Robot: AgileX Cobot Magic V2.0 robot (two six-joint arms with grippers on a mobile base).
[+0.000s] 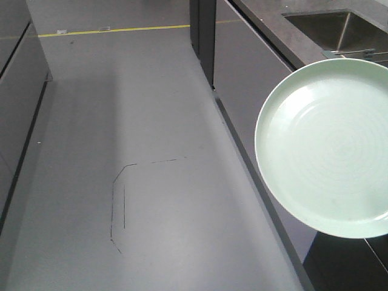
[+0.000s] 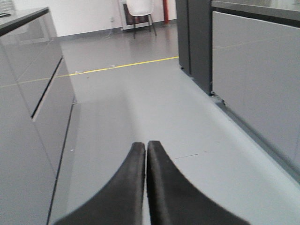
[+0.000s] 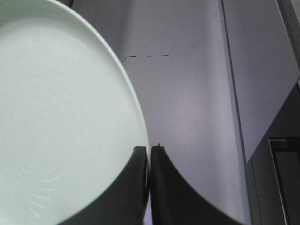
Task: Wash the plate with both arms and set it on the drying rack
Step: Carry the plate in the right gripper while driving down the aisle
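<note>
step in hand, i think: carrying the plate (image 1: 324,148) to the sink (image 1: 330,30), washing not begun yet. the plate hangs in the air just off the front edge of the counter (image 1: 267,24), tilted, its face showing. right gripper (image 3: 149,149) has fingers pinched narrow on the plate's rim. left gripper (image 2: 146,146) has fingers pressed together, holding nothing, above the floor (image 2: 154,93). next: bring plate over the sink, & left gripper must come near w/o knocking it.

Pale mint-green plate (image 1: 327,148), faint rings, tilted midair at 3 o'clock, rim pinched in the right gripper (image 3: 148,150).
</note>
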